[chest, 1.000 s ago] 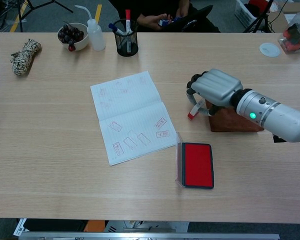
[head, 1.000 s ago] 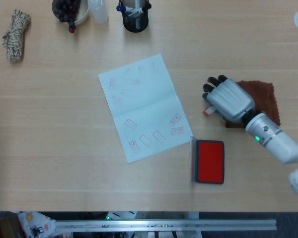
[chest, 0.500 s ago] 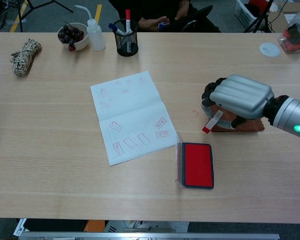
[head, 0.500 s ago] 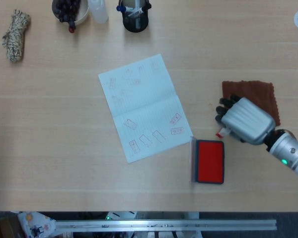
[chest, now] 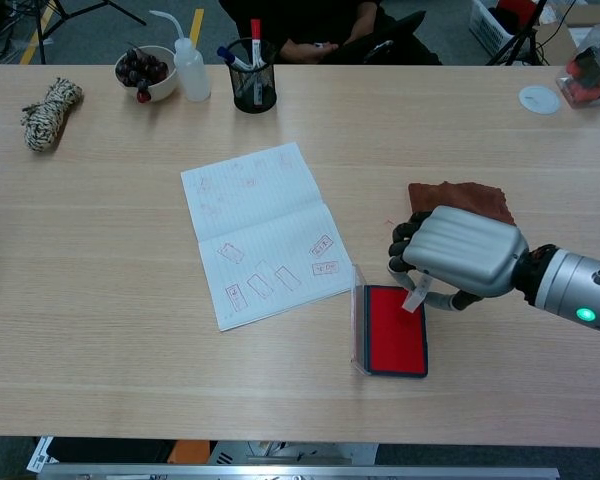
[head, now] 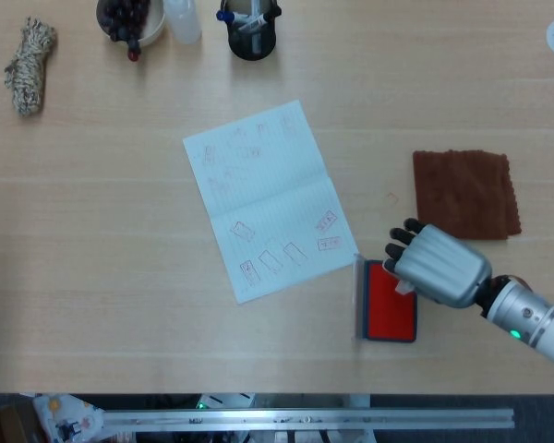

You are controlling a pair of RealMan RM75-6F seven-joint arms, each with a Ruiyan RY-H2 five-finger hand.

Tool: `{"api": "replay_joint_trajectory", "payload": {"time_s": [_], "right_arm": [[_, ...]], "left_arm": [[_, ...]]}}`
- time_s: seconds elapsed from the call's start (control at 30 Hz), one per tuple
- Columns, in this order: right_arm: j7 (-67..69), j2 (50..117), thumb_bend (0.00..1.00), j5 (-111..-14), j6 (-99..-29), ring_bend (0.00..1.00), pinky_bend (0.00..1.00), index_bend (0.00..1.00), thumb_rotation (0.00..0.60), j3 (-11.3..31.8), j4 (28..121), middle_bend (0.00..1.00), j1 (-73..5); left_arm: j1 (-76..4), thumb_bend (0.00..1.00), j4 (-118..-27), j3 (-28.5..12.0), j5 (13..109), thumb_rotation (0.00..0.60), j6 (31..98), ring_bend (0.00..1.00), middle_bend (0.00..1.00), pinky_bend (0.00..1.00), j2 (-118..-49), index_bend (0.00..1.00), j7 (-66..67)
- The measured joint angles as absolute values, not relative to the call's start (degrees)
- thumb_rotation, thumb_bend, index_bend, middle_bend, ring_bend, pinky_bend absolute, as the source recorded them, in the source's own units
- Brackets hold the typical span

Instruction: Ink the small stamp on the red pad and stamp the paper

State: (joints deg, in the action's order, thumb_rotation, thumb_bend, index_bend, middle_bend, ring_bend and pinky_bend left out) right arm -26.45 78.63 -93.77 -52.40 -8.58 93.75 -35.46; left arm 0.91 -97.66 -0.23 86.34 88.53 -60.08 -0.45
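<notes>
My right hand holds the small stamp, a pale stick that pokes down from under its fingers. The stamp's tip is over the upper right part of the red ink pad; whether it touches the pad I cannot tell. The pad lies open, its clear lid standing up on its left side. The white lined paper lies left of the pad, with several faint red stamp marks on it. My left hand is in neither view.
A brown cloth lies behind my right hand. Along the table's far edge stand a black pen cup, a squeeze bottle, a bowl of dark fruit and a rope bundle. A white disc sits far right.
My right hand has carried the stamp from beside the brown cloth toward me and to the left, ending over the red pad. The cloth is uncovered now.
</notes>
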Motion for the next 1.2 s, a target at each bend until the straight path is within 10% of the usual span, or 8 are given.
{"api": "replay_joint_trajectory", "payload": {"time_s": [1.2], "right_arm": [[-32.54, 84.02, 0.34, -91.53, -47.71, 0.29, 0.29, 0.67, 0.6, -7.64, 91.3, 0.47, -35.75]], "left_arm": [[1.08, 0.26, -95.78, -0.29, 86.15, 0.6, 88.38, 0.12, 0.04, 0.18, -60.52, 0.07, -1.92]]}}
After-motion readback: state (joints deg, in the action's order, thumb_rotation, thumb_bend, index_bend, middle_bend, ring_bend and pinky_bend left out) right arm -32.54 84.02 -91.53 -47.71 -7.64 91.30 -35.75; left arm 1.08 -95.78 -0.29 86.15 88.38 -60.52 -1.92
